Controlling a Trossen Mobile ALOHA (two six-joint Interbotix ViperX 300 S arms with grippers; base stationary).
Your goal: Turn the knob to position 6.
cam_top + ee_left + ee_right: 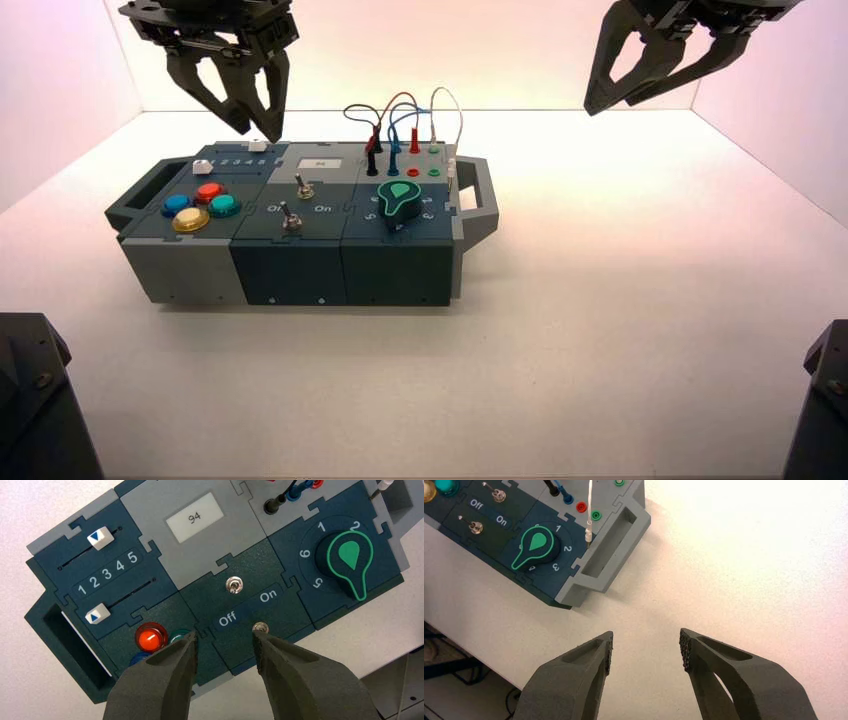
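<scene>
Knob: the dark teal, green-outlined knob [399, 202] sits on the box's right front panel.
Knob tip: points toward the front edge, away from the 1 [304, 553]; long axis runs roughly back to front.
Sockets: black plug [372, 162] and blue plug [393, 163] seated.
Left gripper: fingers spread, above the box's left rear [259, 136].
Right gripper: fingers spread, raised well right of the box [612, 107].
</scene>
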